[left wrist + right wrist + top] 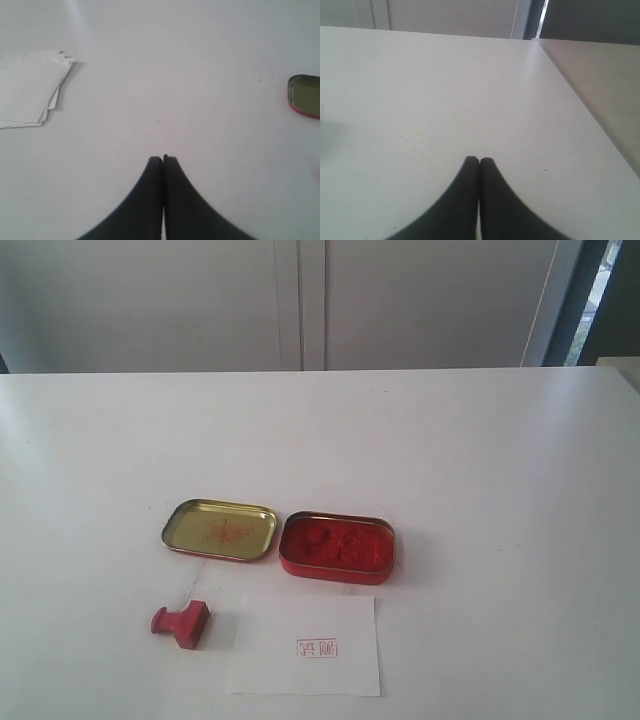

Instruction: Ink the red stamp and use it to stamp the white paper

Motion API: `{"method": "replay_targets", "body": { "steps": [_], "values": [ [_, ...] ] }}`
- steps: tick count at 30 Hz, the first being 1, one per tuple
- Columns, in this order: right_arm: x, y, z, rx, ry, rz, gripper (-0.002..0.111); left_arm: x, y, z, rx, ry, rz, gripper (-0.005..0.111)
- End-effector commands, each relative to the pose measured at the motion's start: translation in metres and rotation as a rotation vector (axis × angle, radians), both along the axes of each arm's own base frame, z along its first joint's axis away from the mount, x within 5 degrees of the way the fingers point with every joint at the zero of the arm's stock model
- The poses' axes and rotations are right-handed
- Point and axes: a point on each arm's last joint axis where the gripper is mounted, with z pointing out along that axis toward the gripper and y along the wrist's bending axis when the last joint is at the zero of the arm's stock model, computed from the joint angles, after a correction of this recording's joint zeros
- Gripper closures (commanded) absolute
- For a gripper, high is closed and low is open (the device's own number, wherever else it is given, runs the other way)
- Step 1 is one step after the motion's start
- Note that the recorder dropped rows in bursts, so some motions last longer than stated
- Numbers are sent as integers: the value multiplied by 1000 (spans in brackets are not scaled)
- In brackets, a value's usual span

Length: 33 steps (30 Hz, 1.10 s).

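The red stamp [182,623] lies on its side on the table, left of the white paper [305,644]. That sheet carries a small red square imprint [316,648]. Behind them stand the red tin of ink paste [337,546] and the gold lid [220,529], side by side. Neither arm shows in the exterior view. In the left wrist view my left gripper [163,159] is shut and empty above bare table, with the gold lid [305,95] off to one side. My right gripper [479,160] is shut and empty over bare table too.
A stack of white sheets [30,87] lies on the table in the left wrist view. The table's side edge [585,107] and a grey floor beyond it show in the right wrist view. Grey cabinet doors [300,300] stand behind the table.
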Motion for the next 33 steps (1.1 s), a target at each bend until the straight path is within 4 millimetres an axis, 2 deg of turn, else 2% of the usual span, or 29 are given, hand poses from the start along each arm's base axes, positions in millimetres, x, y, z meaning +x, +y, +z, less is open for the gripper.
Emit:
{"method": "replay_targets", "body": {
  "steps": [1, 12, 25, 33],
  "values": [
    [0, 0, 0, -9, -14, -4, 108, -5, 0, -13, 2, -69, 2, 107],
    [0, 0, 0, -9, -14, -4, 108, -6, -4, -30, -7, -73, -79, 107],
    [0, 0, 0, -9, -14, -4, 108, -6, -6, -29, -29, -76, -84, 107],
    [0, 0, 0, -9, -14, -4, 108, -6, -8, -29, 16, -77, -129, 107]
  ]
}}
